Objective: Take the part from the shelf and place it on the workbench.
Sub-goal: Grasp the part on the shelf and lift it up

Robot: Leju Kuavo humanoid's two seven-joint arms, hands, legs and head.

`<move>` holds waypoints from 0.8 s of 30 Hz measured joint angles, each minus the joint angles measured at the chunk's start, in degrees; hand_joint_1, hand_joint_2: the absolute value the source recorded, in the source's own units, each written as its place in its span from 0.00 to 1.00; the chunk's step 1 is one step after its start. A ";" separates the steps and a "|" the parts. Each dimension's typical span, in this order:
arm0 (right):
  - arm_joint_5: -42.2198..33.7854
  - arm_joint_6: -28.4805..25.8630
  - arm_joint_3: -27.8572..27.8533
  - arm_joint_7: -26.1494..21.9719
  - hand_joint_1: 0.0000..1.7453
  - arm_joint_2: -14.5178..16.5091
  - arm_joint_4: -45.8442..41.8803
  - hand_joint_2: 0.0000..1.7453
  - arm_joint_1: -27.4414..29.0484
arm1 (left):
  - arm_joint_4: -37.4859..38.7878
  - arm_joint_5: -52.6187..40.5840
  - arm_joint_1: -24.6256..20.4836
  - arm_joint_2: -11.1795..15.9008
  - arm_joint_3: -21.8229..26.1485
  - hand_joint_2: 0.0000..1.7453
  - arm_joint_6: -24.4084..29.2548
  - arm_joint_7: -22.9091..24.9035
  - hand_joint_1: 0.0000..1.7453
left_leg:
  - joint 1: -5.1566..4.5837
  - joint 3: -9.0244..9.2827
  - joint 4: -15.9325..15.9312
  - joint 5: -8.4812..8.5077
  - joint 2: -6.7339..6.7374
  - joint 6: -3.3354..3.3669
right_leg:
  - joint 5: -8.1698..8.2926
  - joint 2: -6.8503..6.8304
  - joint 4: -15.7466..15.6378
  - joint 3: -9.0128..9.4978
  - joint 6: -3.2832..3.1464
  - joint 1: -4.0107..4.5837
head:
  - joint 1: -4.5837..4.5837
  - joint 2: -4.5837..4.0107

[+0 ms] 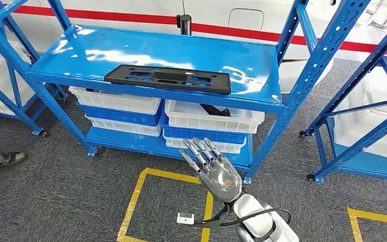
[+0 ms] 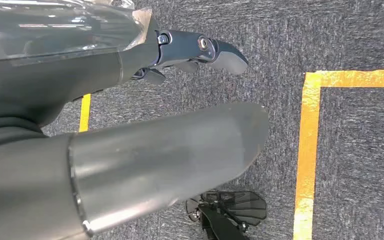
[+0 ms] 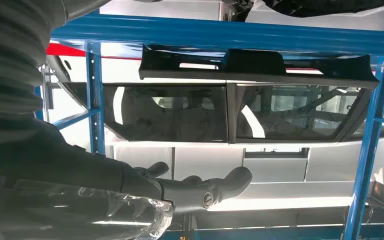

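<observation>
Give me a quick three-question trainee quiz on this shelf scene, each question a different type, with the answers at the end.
1. True or false: the black part already lies on the floor inside the yellow tape.
2. Multiple choice: the right hand is
A) gripping the part
B) raised in front of the shelf with fingers spread, holding nothing
C) resting in a white bin
3. Fill in: below the blue top shelf, the stacked bins are white and ____.

Key
1. False; it lies flat on the top shelf.
2. B
3. blue
</observation>
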 joint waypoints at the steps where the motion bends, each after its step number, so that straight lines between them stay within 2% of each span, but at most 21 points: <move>1: 0.00 0.08 0.02 0.12 0.00 0.08 0.14 1.00 -0.13 | 0.00 0.00 0.00 0.00 0.00 0.00 0.00 -0.02 0.00 | 0.00 0.00 0.00 0.00 0.00 0.00 | 0.00 0.00 0.00 0.00 0.00 0.00 | 0.00 0.00; 19: 1.36 0.01 -0.29 2.37 0.00 0.28 1.68 1.00 0.22 | 0.08 -0.76 0.03 -0.05 0.02 0.00 0.60 0.46 0.00 | 0.01 0.02 0.00 0.00 0.01 0.00 | 0.00 0.00 0.00 -0.04 0.00 -0.01 | 0.00 0.00; 24: 1.38 -0.04 -0.54 2.29 0.00 0.22 1.79 1.00 0.39 | 0.08 -0.30 0.01 -0.03 0.28 0.00 0.13 0.59 0.00 | -0.26 -0.13 0.29 -0.12 -0.01 0.24 | 0.20 0.00 -0.20 -0.03 0.32 -0.57 | -0.01 0.00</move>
